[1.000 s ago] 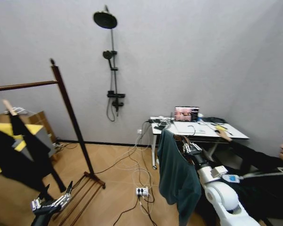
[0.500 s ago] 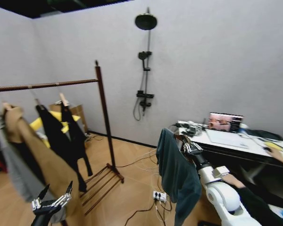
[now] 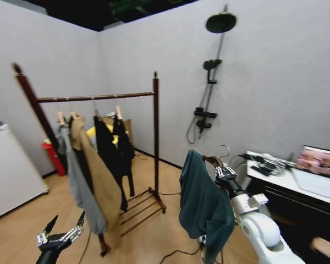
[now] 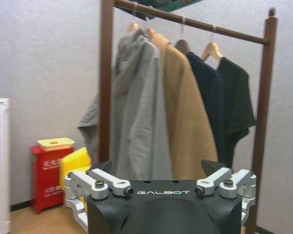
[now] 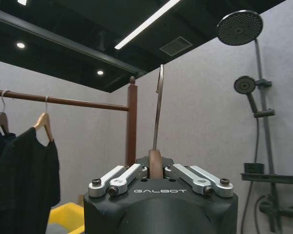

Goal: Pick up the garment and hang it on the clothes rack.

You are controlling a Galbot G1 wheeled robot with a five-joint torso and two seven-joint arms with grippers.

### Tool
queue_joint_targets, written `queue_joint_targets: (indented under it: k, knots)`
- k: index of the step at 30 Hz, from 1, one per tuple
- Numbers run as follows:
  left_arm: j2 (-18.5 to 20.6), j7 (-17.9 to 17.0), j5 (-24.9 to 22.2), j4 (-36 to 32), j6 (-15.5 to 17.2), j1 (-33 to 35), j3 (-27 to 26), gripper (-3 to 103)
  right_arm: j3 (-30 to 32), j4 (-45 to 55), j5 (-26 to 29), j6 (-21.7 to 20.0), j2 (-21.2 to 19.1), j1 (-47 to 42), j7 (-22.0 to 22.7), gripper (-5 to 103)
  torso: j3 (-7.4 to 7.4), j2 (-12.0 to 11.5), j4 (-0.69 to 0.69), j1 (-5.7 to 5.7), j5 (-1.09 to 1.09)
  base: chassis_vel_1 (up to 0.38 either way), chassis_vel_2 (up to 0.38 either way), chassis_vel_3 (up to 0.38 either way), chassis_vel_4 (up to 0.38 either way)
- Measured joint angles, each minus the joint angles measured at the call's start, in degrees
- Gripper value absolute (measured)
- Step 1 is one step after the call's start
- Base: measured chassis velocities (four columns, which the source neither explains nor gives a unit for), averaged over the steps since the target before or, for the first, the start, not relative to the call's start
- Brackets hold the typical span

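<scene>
The dark teal garment [image 3: 203, 206] hangs from a wooden hanger held up by my right gripper [image 3: 224, 171], which is shut on the hanger's neck [image 5: 155, 163]; the metal hook [image 5: 158, 109] rises above the fingers. The clothes rack [image 3: 155, 129], dark reddish-brown with a top bar [image 3: 96, 97] and knob finials, stands to the left, roughly a metre from the garment. It carries a grey jacket [image 4: 136, 112], a tan coat [image 4: 188, 122] and black tops [image 4: 229, 107]. My left gripper [image 3: 63, 235] hangs low at the lower left, open and holding nothing.
A white appliance [image 3: 8, 168] stands at far left, and a red box [image 4: 51, 175] sits by the wall behind the rack. A shower fitting [image 3: 209, 82] is mounted on the back wall. A desk with a screen [image 3: 319, 162] is at right. Cables lie on the wooden floor.
The whole view has swung left: the rack now sits in full view with its clothes, and the desk has slid toward the right edge. Both grippers keep their places in the picture.
</scene>
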Motion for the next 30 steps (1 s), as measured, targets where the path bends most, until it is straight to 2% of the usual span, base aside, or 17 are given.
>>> queue_joint_targets:
  k: [8,16,19,23,24,30]
  knots:
    - [0.0,0.0,0.0,0.0,0.0,0.0,0.0,100,0.2,0.5,0.4,-0.3,-0.4,0.1,0.2,9,0.0,0.0,-0.01,0.0,0.01,0.12,0.121,0.119,0.12]
    - [0.0,0.0,0.0,0.0,0.0,0.0,0.0,100,0.0,0.6,1.1,-1.0,-2.6,1.9,1.1,9,0.0,0.0,0.01,0.0,0.0,0.119,0.13,0.12,0.12]
    - [0.0,0.0,0.0,0.0,0.0,0.0,0.0,100,-0.3,0.5,1.7,-1.7,-3.9,3.7,1.4,9,0.0,0.0,0.02,0.0,0.01,0.063,0.055,0.066,0.061]
    - [0.0,0.0,0.0,0.0,0.0,0.0,0.0,100,-1.2,-0.1,3.3,-3.0,-6.0,6.5,1.8,9,0.0,0.0,-0.02,0.0,0.02,0.011,0.01,0.014,0.003]
    - [0.0,0.0,0.0,0.0,0.0,0.0,0.0,100,-2.0,0.0,4.4,-4.5,-6.9,8.2,2.6,9,0.0,0.0,-0.04,0.0,0.02,0.0,0.0,0.0,0.0]
    - [0.0,0.0,0.0,0.0,0.0,0.0,0.0,100,-5.4,-3.9,4.8,-6.3,-8.5,15.0,4.1,9,0.0,0.0,-0.01,0.0,0.01,0.0,0.0,0.0,0.0]
